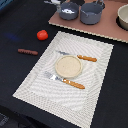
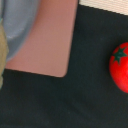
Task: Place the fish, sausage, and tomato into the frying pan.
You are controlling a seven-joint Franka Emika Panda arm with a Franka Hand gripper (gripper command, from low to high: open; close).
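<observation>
The tomato (image 1: 42, 34) is a glossy red ball on the black table, near the corner of the brown board (image 1: 100, 27); it also shows in the wrist view (image 2: 120, 67). The sausage (image 1: 27, 51) lies on the black table beyond the placemat's edge, at the exterior view's left. The frying pan (image 1: 69, 12) stands on the board at the back; a white shape (image 1: 67, 8) lies in it, apparently the fish. Part of the pan's grey rim (image 2: 15, 25) shows in the wrist view. A blurred olive shape (image 2: 2, 52) at the wrist view's edge may be a finger. The jaws are hidden.
A taller grey pot (image 1: 91, 13) and a beige-rimmed bowl (image 1: 123, 17) stand on the board beside the pan. A striped placemat (image 1: 35, 82) carries a tan plate (image 1: 68, 66), an orange-handled knife (image 1: 80, 57) and a fork (image 1: 67, 81).
</observation>
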